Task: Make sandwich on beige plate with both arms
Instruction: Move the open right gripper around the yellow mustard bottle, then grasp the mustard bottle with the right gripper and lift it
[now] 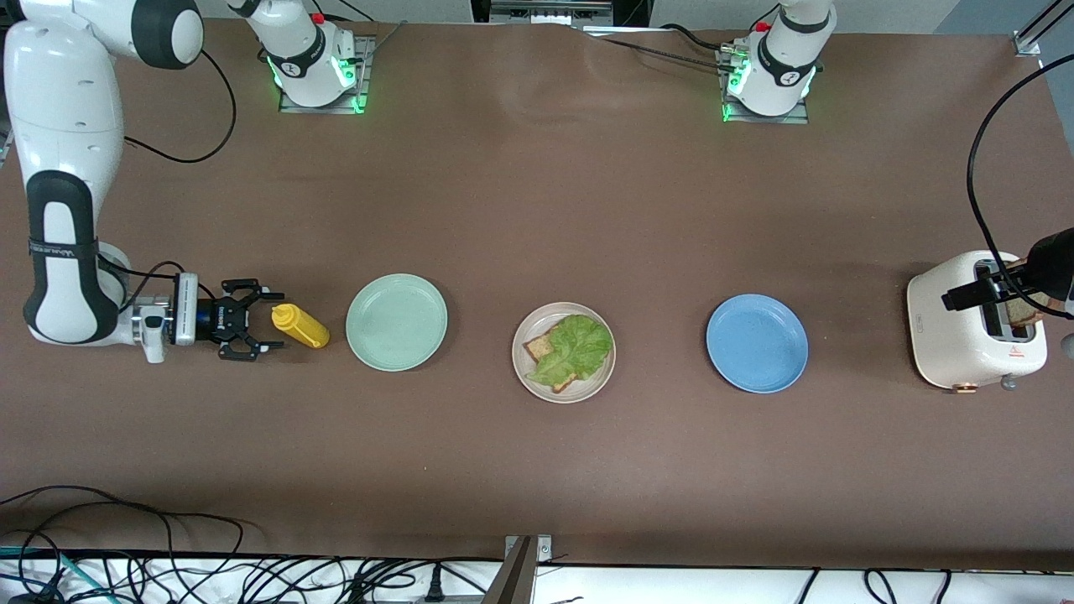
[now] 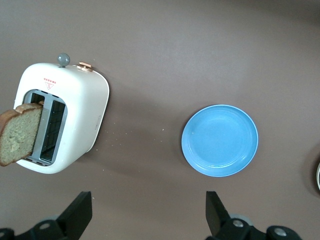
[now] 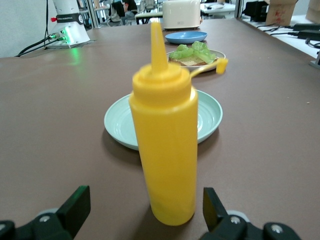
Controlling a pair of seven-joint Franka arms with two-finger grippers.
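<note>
**Operator:** Bread [image 1: 547,350] lies on the beige plate [image 1: 527,376], one square slice, brown and speckled, with a darker crust. A ruffled green lettuce leaf [image 1: 577,346] covers most of it, so I see only one corner and one edge of the slice. I see no top slice on the leaf.

**Colleague:** Where is this plate on the table?

**Operator:** In the middle of the row of three plates. The mint-green plate [image 1: 396,322] is beside it toward the right arm's end, the blue plate [image 1: 757,342] toward the left arm's end. The beige plate is round, shallow and pale, about the same size as the two others.

**Colleague:** And the grippers?

**Operator:** The right gripper [image 1: 267,321] is low at the table at its own end, with fingers spread wide. It points at a yellow squeeze bottle [image 1: 299,326], which stands upright just beside the mint-green plate. In my right wrist view the bottle stands between the two fingers, but they do not touch it. The left gripper [image 2: 150,217] hangs over the table between the white toaster [image 1: 965,340] and the blue plate, also released and holding nothing.

**Colleague:** Something in the toaster?

**Operator:** Yes, a second slice [image 2: 19,132] of the same brown bread sticks out of one slot, tilted.
</note>
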